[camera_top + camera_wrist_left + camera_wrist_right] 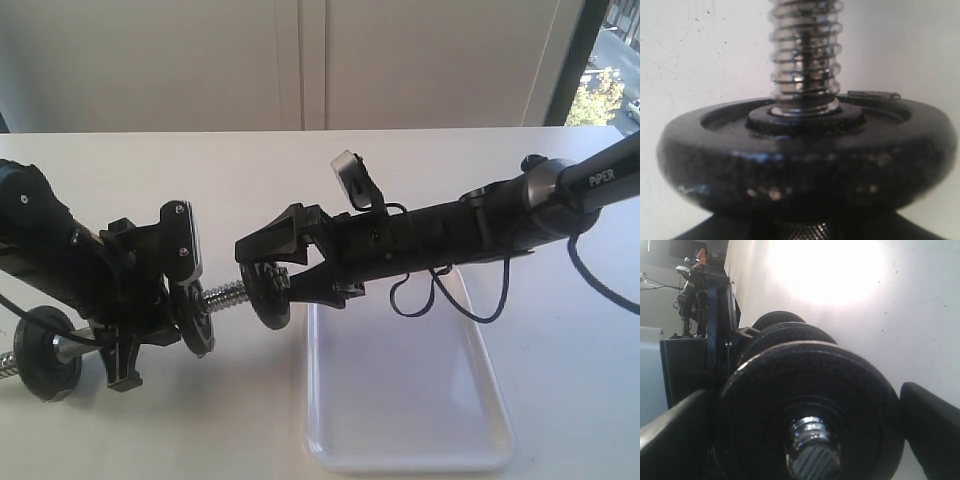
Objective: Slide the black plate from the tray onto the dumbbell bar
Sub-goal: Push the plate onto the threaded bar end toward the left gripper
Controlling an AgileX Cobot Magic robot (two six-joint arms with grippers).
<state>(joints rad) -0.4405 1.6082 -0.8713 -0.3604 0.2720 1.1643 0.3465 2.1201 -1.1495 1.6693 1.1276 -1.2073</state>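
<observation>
The black plate (271, 293) sits on the threaded end of the dumbbell bar (228, 296), just left of the white tray (400, 410). My right gripper (265, 280) reaches in from the right and is shut on the plate across its width. In the right wrist view the plate (840, 385) fills the space between both fingers (932, 430), and the bar's tip (812, 455) pokes through its hole. My left gripper (135, 325) is shut on the bar's middle and holds it off the table. An inner disc (196, 322) and a far disc (45, 352) are on the bar.
The tray holds nothing I can see. A loose black cable (470, 300) droops from the right arm over the tray's far end. The white table (200, 420) meets a pale wall (300, 60) behind.
</observation>
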